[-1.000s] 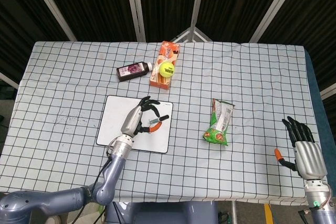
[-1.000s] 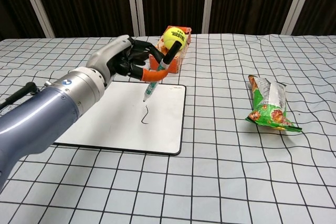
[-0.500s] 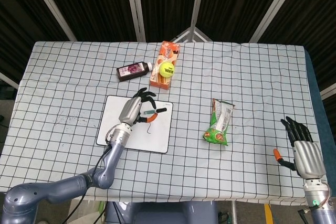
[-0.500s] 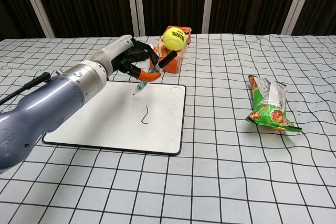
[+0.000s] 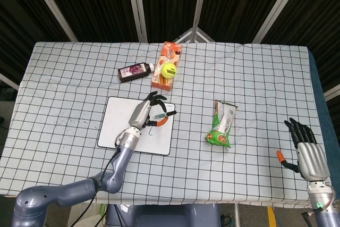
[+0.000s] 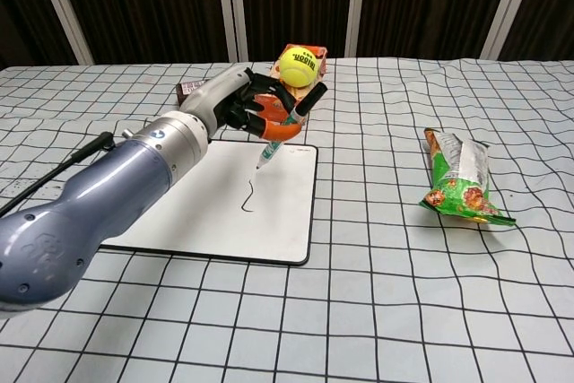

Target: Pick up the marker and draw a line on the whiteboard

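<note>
My left hand (image 5: 146, 111) (image 6: 238, 105) grips the marker (image 6: 285, 130) (image 5: 161, 117) above the far right part of the whiteboard (image 5: 114, 125) (image 6: 193, 213). In the chest view the marker slants with its tip down, a little above the board. A short dark wavy line (image 6: 248, 195) (image 5: 151, 129) is drawn on the board, nearer me than the tip. My right hand (image 5: 308, 150) is at the table's right front edge with its fingers spread and nothing in it; the chest view does not show it.
Behind the board stands an orange carton (image 5: 168, 63) (image 6: 308, 87) with a yellow tennis ball (image 5: 169, 68) (image 6: 297, 66) on it, and a dark bottle (image 5: 135, 72) lies to its left. A green snack bag (image 5: 222, 124) (image 6: 461, 177) lies right of centre.
My left hand has moved the marker rightward and away from me, across the far part of the board. The drawn line is unchanged. My right hand has stayed put.
</note>
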You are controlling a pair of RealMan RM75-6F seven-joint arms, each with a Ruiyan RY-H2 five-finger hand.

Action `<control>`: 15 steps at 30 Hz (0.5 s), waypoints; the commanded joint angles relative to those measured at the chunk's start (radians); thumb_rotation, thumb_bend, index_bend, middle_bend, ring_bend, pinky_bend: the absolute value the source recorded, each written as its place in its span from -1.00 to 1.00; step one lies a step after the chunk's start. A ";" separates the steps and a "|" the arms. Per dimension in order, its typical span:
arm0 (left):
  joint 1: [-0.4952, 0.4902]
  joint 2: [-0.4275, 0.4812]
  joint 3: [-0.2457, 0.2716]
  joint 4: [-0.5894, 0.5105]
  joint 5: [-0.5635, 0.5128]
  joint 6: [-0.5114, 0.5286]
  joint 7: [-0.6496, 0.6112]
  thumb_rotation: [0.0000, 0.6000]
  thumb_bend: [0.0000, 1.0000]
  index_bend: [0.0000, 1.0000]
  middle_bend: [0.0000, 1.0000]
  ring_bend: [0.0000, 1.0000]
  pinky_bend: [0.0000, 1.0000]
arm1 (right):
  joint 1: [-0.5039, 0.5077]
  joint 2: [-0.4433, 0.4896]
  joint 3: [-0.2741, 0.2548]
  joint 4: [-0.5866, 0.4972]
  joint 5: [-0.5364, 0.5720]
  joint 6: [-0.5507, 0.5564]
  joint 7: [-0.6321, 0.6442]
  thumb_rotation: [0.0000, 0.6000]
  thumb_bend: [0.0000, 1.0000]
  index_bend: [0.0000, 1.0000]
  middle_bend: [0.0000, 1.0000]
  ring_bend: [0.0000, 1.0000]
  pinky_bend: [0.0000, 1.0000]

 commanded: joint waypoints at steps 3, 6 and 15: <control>0.000 -0.009 0.007 -0.003 0.000 0.001 0.003 1.00 0.01 0.47 -0.51 -0.87 -0.73 | 0.000 0.000 0.000 0.001 0.002 0.000 0.002 1.00 -0.30 -1.00 -1.00 -1.00 -0.89; 0.000 -0.012 0.010 -0.002 -0.003 -0.001 0.005 1.00 0.01 0.47 -0.51 -0.87 -0.73 | 0.000 0.001 0.001 0.000 0.002 0.000 0.003 1.00 -0.30 -1.00 -1.00 -1.00 -0.89; 0.002 -0.015 0.012 0.008 -0.006 -0.005 0.003 1.00 0.01 0.47 -0.51 -0.87 -0.73 | 0.001 0.001 0.002 0.000 0.005 -0.002 0.005 1.00 -0.30 -1.00 -1.00 -1.00 -0.88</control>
